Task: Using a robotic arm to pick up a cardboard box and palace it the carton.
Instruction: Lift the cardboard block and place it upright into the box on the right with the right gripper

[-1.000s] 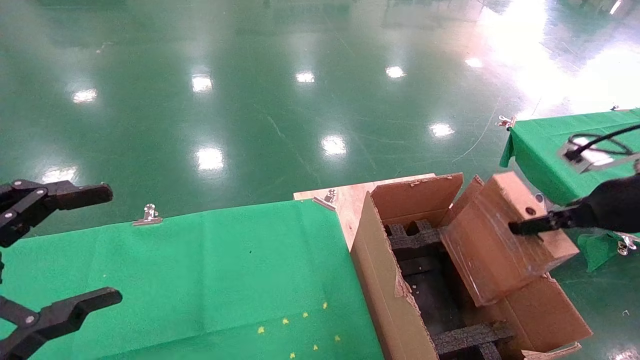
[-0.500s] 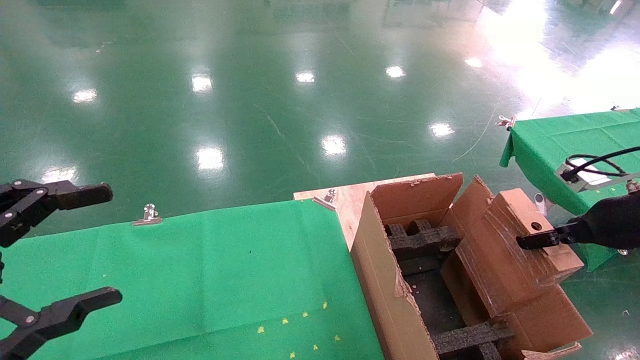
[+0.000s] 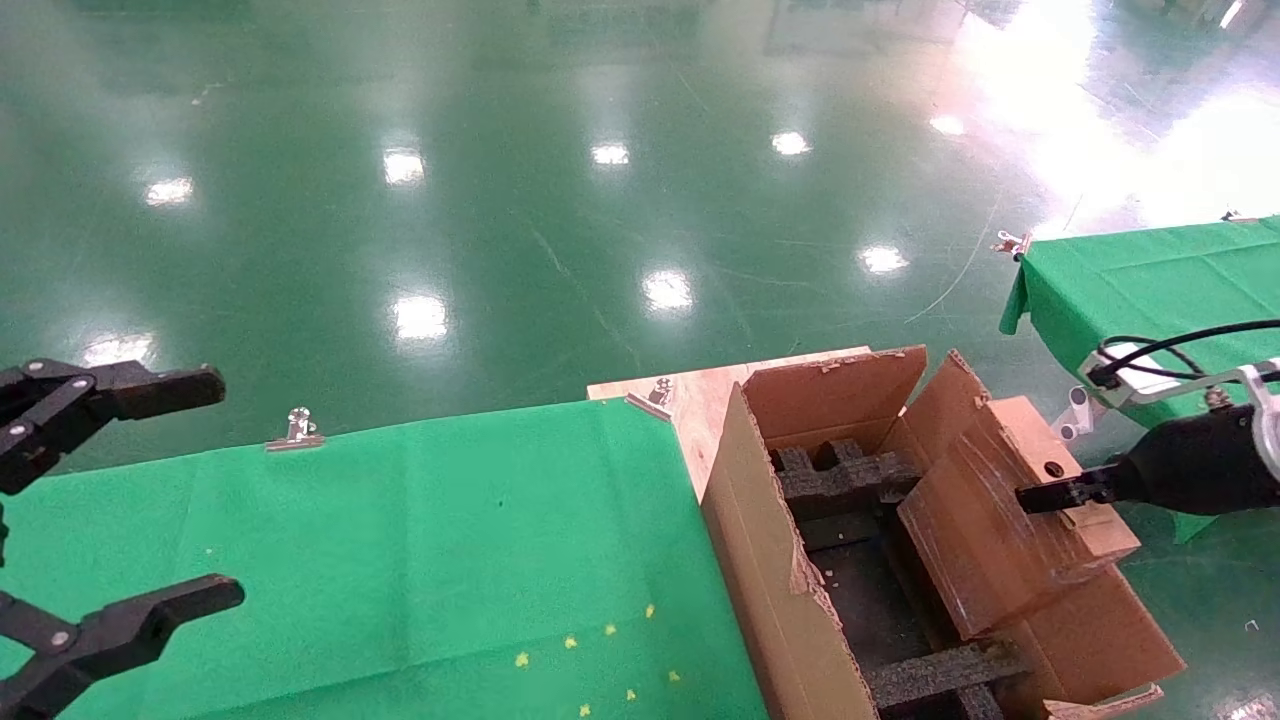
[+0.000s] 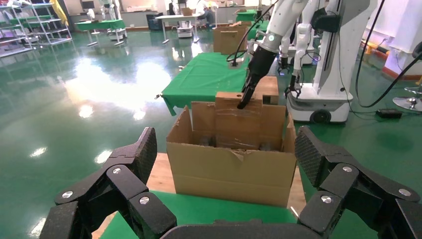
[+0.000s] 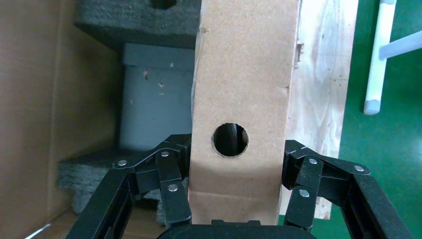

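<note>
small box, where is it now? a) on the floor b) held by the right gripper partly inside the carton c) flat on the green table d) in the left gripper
b: the right gripper is clamped on the small box, which hangs tilted with its lower part inside the open carton.

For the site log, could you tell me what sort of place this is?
Probably a robotics test hall: glossy green floor, cloth-covered tables among other white robots, shelving racks behind.
</note>
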Motion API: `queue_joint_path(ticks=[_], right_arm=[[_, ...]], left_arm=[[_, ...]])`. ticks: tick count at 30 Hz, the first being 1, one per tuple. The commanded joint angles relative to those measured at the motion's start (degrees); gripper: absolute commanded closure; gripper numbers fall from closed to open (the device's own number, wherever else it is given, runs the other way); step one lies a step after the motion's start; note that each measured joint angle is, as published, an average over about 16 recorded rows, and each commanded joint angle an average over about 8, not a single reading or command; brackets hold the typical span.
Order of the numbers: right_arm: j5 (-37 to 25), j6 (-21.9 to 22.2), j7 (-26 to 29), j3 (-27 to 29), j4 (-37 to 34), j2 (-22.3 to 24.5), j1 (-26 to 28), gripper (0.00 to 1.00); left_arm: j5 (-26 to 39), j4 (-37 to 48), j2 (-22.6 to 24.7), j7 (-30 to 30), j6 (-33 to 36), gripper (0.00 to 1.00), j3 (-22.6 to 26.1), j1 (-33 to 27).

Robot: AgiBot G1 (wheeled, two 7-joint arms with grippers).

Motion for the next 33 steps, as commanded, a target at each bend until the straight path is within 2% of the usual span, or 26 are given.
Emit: queue_joint_path(ticks=[1,20,33], right_arm=[[0.4,0.7,-0.2,0.0,-0.5,-0.6,-1.0,1.00],[3.3,4.4,-3.0,0.6,-8.0,-8.6,-10.1,1.00],[6.1,4.1,-4.0,1.8,-14.9,-13.4,-15.8,1.00]], left_arm=[[0.0,0.0,0.0,0.0,0.0,0.00,0.0,0.0],[0.0,0.0,0.0,0.0,0.0,0.00,0.0,0.0],[0.0,0.0,0.0,0.0,0.0,0.00,0.0,0.0]])
